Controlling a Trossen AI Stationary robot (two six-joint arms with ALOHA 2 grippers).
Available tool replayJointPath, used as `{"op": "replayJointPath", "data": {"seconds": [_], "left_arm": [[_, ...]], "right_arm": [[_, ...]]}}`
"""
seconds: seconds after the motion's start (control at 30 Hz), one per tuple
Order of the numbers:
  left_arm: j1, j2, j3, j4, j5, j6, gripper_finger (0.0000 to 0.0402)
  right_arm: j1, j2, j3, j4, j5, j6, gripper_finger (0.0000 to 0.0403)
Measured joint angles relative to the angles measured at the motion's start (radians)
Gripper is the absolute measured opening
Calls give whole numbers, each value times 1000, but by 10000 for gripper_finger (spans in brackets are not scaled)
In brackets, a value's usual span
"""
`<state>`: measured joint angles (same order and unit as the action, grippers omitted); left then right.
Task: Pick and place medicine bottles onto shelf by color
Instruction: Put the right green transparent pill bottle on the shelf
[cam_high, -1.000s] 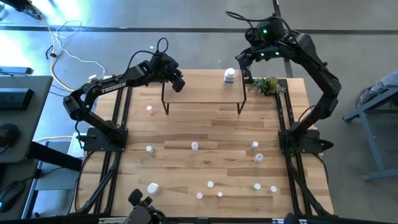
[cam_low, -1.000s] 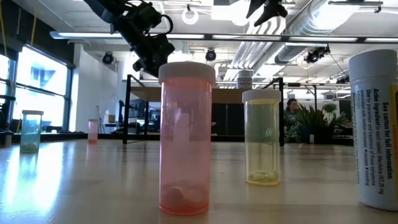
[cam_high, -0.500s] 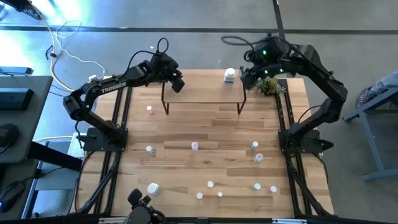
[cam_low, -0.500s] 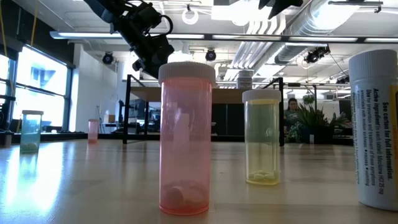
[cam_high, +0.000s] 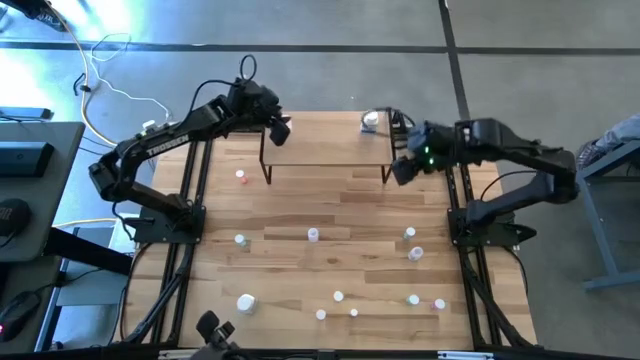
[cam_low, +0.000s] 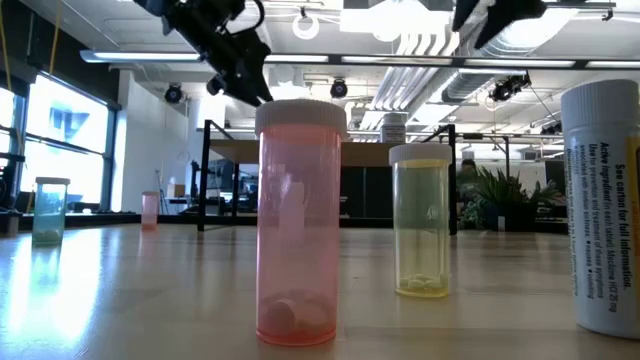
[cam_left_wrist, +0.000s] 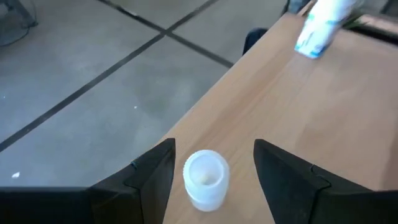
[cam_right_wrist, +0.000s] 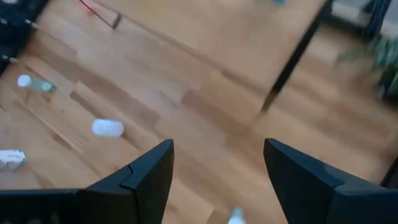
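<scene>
2 dark, near-black jointed arms are seen, each built of slim links and bulkier rounded joints and mounted on a black frame base. White lettering is carried along the forearm of the left arm (cam_high: 165, 140), and small green lights are shown near the wrist of the right arm (cam_high: 500, 150). Each arm is ended by 2 flat, angular black fingers (cam_left_wrist: 152, 180), and a thin black cable is looped above the left wrist.

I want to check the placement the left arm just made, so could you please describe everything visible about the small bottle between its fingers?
The small bottle is pale, translucent-looking plastic with a round white cap, seen from above. It stands upright on the light-wood shelf, close to the shelf's edge, with floor beyond. It sits midway in the left gripper, whose dark fingers stand apart on either side, a gap showing at each, so nothing appears to touch it but the shelf. Its contents cannot be made out.
</scene>
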<state>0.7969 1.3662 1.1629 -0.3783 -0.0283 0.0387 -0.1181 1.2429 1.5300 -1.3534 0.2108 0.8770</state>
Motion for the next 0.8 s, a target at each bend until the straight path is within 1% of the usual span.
{"op": "replayJointPath", "data": {"seconds": [0.13, 0.27, 0.43, 0.63, 0.73, 0.8], "left_arm": [[-24, -47, 0, -30, 2, 0, 209], [-68, -95, 0, -65, 5, 0, 209], [-126, -135, 0, -114, 54, -9, 209], [-213, -145, 0, -143, 72, -55, 209], [-263, -145, 0, -162, 74, -54, 209], [-298, -145, 0, -175, 74, -54, 209]], "right_arm": [[94, -23, -111, 18, 8, 177, 240], [176, -22, -204, 25, 17, 316, 240], [271, -21, -301, 43, 17, 482, 240], [362, -21, -410, 79, 16, 638, 240], [395, -21, -467, 91, 14, 682, 240], [410, -21, -510, 108, -11, 708, 240]]}}
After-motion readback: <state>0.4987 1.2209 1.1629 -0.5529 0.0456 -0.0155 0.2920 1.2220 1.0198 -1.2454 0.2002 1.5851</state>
